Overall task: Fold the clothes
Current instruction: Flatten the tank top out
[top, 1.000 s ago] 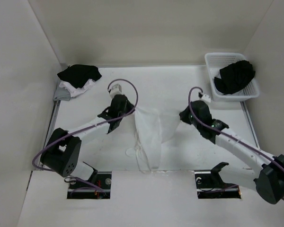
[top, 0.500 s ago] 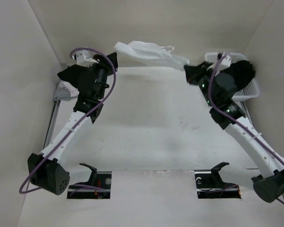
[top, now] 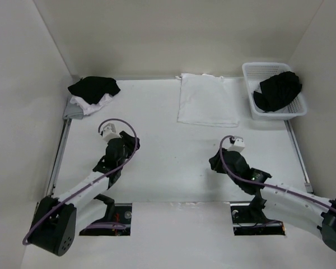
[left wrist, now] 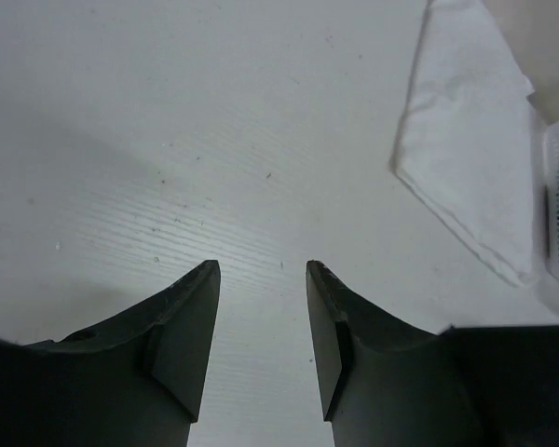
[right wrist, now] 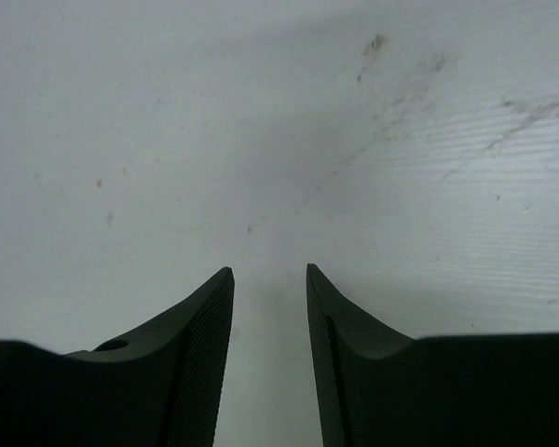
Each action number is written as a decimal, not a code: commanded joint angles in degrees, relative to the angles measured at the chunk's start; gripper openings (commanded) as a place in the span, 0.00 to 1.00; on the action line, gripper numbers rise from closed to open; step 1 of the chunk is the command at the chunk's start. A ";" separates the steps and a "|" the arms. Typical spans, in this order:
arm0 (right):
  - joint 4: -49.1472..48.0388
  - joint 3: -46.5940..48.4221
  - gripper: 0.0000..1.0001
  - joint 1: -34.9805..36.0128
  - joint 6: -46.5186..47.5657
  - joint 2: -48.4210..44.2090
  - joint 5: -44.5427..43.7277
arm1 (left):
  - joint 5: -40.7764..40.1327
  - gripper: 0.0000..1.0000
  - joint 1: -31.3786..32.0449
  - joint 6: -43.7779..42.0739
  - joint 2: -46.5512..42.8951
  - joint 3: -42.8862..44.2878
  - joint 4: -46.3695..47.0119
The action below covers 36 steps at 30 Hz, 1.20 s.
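White tank top (top: 207, 101) folded flat at far edge of table (top: 168, 145), just beside basket (top: 247, 78) holding dark garments (top: 277, 89), left tool (left wrist: 261, 270) parted and empty, right tool (right wrist: 268, 272) likewise parted and empty, both over bare table around its middle, well apart from the top

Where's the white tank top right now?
In the top view, the white tank top lies flat as a folded rectangle at the far edge of the table, right of centre, just left of the white basket.
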<state>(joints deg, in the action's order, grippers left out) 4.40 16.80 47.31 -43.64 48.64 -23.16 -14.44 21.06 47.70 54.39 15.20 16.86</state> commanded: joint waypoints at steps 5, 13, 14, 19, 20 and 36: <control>-3.17 8.95 0.13 -12.36 0.57 4.43 0.74 | 0.46 0.47 5.34 1.87 24.15 16.06 9.23; -6.95 8.78 0.26 -23.70 -0.66 1.63 2.06 | 7.66 0.48 14.13 0.11 54.82 50.41 3.55; -7.13 8.69 0.26 -24.50 -0.49 1.20 2.76 | 8.02 0.48 15.10 0.20 57.03 53.32 1.79; -8.27 7.55 0.27 -26.26 0.04 -0.39 5.40 | 7.23 0.45 18.00 -0.07 67.24 66.43 -7.08; -8.27 7.37 0.28 -26.26 0.30 -0.65 5.75 | 6.62 0.44 18.01 0.19 67.95 67.58 -8.67; -10.03 5.70 0.29 -25.91 0.31 -1.71 7.60 | 5.73 0.19 18.71 5.29 74.11 73.49 -15.90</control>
<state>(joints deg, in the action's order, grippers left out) -2.02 23.40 21.34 -43.53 48.27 -16.01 -10.31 39.55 51.09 127.90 87.83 2.15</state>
